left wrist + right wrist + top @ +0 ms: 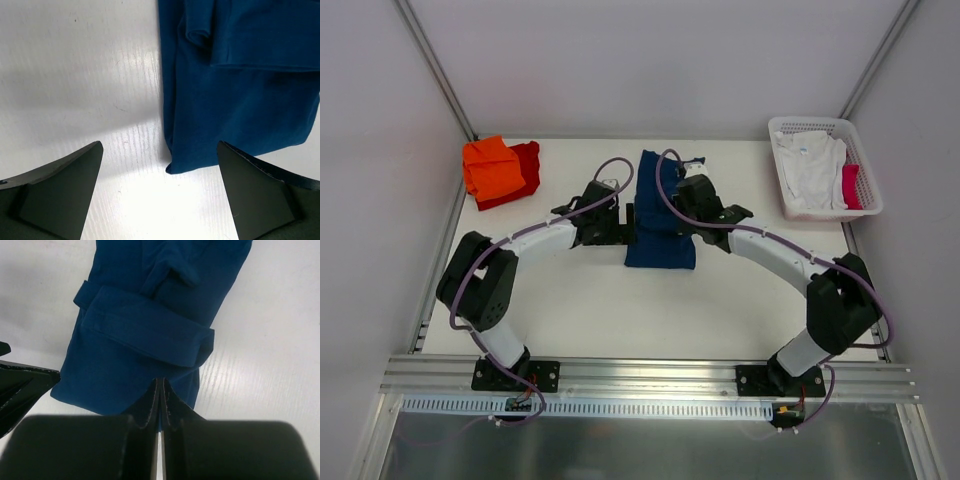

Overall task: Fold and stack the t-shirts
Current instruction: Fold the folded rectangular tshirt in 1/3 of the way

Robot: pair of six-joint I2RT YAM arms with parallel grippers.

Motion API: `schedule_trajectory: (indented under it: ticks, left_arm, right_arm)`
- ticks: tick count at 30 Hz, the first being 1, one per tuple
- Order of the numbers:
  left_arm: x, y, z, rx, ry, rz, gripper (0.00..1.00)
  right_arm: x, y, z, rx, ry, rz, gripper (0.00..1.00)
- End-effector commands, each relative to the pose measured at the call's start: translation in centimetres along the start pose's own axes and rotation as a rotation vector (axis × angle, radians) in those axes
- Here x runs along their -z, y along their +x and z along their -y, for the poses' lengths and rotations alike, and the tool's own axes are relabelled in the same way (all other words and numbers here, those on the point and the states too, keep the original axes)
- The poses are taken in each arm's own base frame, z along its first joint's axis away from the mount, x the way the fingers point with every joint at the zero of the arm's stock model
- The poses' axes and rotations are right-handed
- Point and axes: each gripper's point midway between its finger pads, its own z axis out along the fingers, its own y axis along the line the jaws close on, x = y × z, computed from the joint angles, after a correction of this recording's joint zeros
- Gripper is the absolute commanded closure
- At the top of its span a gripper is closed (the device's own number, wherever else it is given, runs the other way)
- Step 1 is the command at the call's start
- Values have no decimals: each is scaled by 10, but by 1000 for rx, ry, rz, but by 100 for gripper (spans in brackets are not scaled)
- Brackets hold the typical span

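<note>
Two grippers meet at the navy tee [660, 240], folded into a narrow strip in the middle of the frame. The left gripper [160, 147] is wide open and empty over the tee's left edge, and the right gripper [161, 385] has its fingers pressed together at the tee's edge, but I cannot tell if cloth is caught. In the upper left an orange tee [492, 165] lies on a red tee [525, 172]; a white tee [810, 165] is in the basket [820, 124], upper right.
</note>
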Motion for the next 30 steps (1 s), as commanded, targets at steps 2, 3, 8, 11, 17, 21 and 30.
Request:
schedule_trajectory:
  ticks: [2, 3, 8, 11, 17, 21, 30]
  left_arm:
    - [-8, 11, -1, 51, -1, -29, 1]
    - [-10, 12, -1, 56, -1, -33, 1]
    - [-25, 24, -3, 80, -2, -73, 1]
    - [-29, 27, -6, 89, -15, -78, 1]
    - [-26, 32, -17, 100, -58, -67, 1]
    - [-21, 28, -30, 109, -90, -43, 1]
    - [-7, 28, -41, 119, -95, -20, 1]
  right_arm:
    - [-11, 12, -11, -16, -31, -43, 100]
    - [-14, 11, -14, -17, -38, -44, 100]
    - [-30, 21, -21, -18, -52, -82, 100]
    - [-41, 28, -26, -21, -61, -104, 100]
    - [-57, 35, -35, -37, -86, -127, 100]
    - [-66, 39, -37, -30, -82, -142, 100]
    - [-83, 32, -39, -9, -72, -133, 100]
